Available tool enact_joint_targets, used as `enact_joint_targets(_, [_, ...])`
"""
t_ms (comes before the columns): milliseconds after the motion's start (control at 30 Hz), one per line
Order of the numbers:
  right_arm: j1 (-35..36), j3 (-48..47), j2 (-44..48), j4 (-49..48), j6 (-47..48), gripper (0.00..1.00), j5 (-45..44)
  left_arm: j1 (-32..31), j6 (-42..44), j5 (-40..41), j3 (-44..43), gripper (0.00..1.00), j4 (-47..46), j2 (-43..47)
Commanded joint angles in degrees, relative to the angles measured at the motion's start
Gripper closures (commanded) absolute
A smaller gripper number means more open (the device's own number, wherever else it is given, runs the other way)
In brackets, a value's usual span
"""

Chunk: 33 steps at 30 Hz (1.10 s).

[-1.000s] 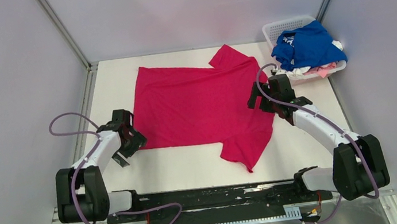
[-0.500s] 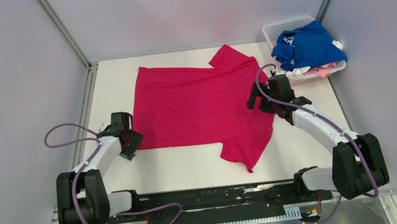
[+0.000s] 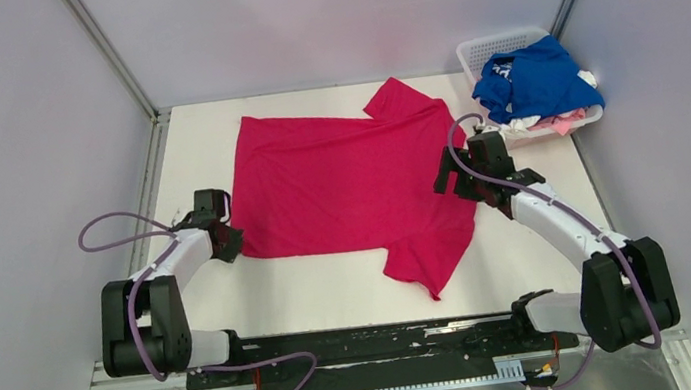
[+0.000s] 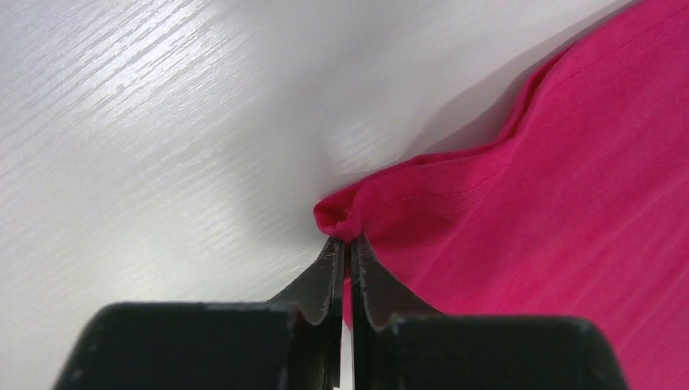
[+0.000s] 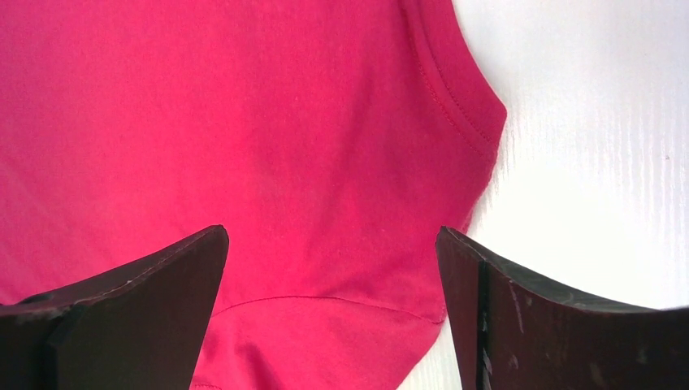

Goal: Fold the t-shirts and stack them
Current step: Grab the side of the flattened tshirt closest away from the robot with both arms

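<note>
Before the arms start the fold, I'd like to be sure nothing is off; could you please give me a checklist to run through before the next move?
1. Left gripper holds the hem corner: ok, shut on the magenta t-shirt, cloth bunched at its tips.
2. Right gripper holds cloth: not ok, open over the neckline, gripping nothing.
3. Shirt spread flat on the table: ok.
4. Left pinch takes both layers: cannot tell.
5. Other shirts out of the way: ok, the blue t-shirt sits in the basket, apart from the magenta one.
</note>
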<state>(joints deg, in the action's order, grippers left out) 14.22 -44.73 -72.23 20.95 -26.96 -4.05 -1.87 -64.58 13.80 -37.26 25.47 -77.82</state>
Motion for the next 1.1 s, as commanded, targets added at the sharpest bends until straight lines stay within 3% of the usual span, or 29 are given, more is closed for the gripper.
enact_joint_targets(0, [0.2,-1.91,2.27,1.85,-0.26,0.0,-0.99,0.22,-1.25,0.17,-0.31,1.0,1.35,-1.7])
enact_joint_targets(200, [1.52,-3.54,4.52,7.67,0.53,0.02,4.02,0.2,-0.84,3.21,-0.11,1.0,6.28,3.87])
enact_joint_targets(367, [9.3,-4.38,4.07,15.3,-0.45,0.05,7.25,0.2,0.65,4.87,0.62,1.0,10.57,9.89])
enact_joint_targets(533, [18.77,-3.56,2.29,22.74,-4.22,0.16,11.4,0.22,1.27,5.8,1.65,1.0,13.4,12.9])
enact_joint_targets(800, [25.28,0.14,0.29,21.95,-6.77,0.42,14.98,0.2,2.56,5.43,2.72,1.0,12.48,14.62])
enact_joint_targets(1067, [29.5,2.32,-5.02,20.7,-9.85,0.51,13.02,0.2,3.13,4.39,3.66,1.0,11.28,15.34])
